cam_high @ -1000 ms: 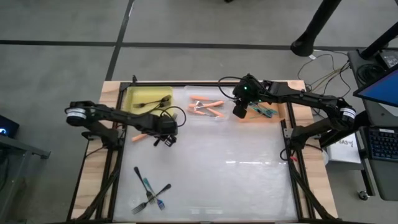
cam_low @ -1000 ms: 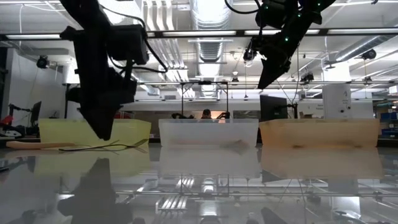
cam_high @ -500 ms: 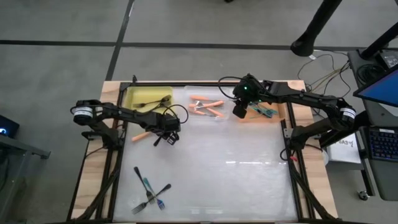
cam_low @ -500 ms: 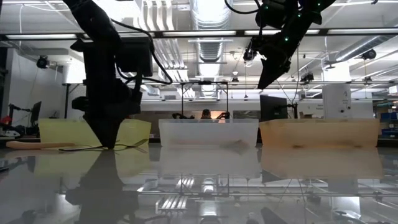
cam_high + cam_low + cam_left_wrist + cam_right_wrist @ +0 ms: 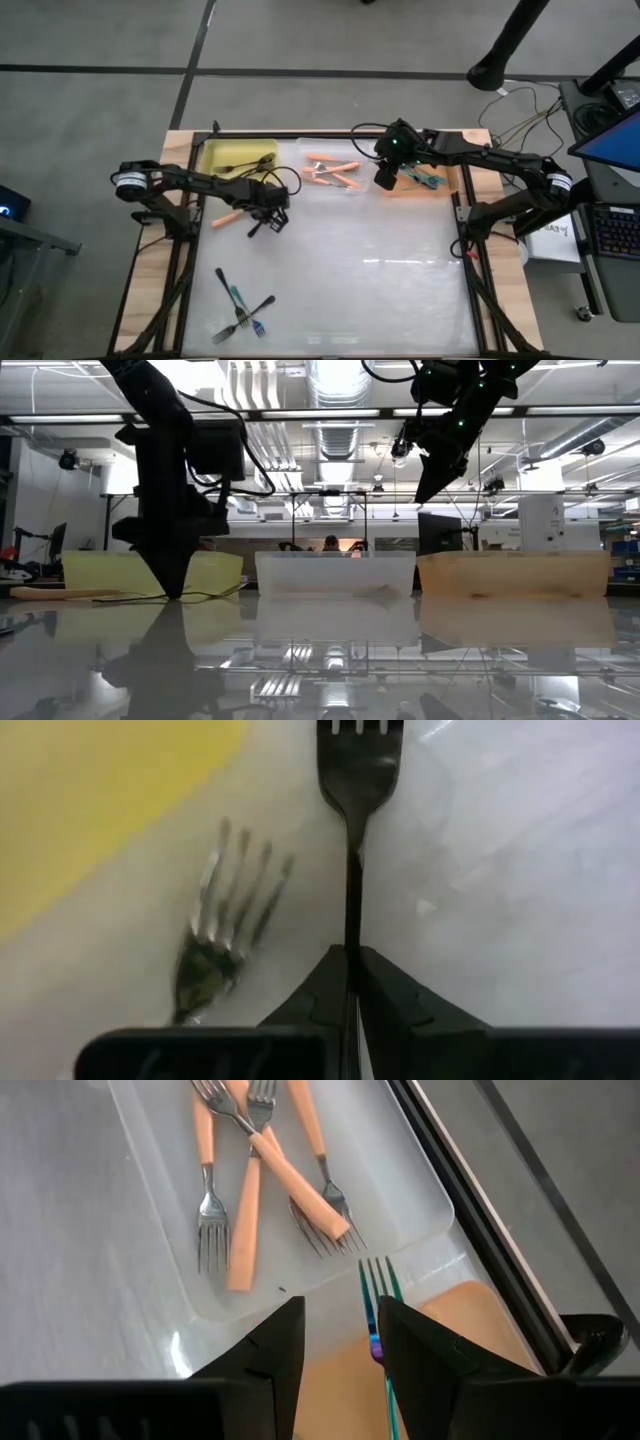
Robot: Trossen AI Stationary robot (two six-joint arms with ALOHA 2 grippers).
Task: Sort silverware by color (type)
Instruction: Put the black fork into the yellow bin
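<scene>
My left gripper (image 5: 266, 218) is down at the table (image 5: 170, 592) near the yellow tray (image 5: 213, 160), shut on a black-handled fork (image 5: 358, 780). A second fork's tines (image 5: 225, 910) lie beside it, and an orange-handled fork (image 5: 228, 217) rests flat on the table close by. My right gripper (image 5: 386, 180) hangs open, well above the trays (image 5: 428, 485), between the clear tray of orange forks (image 5: 250, 1180) and the orange tray (image 5: 455, 1330). A teal fork (image 5: 375, 1295) shows below, between its fingers (image 5: 342, 1330). My left gripper pinches the black fork's slim handle (image 5: 352, 910) between its two fingers, a short way behind the tines, coming from above and pointing down. The fork runs out ahead of the fingers and lies flat on the table. My right gripper: I cannot tell whether a finger touches the teal fork.
Three trays line the far edge: the yellow one holds dark forks (image 5: 240, 163), the clear one (image 5: 338, 190) orange forks, the orange one (image 5: 445, 190) teal forks. A few black and teal forks (image 5: 240, 308) lie near the table's near left corner. The table's middle and right are bare.
My left gripper has come down until its fingertips stand on the table at the black fork, shifting slightly toward the table's right. The right arm has kept still.
</scene>
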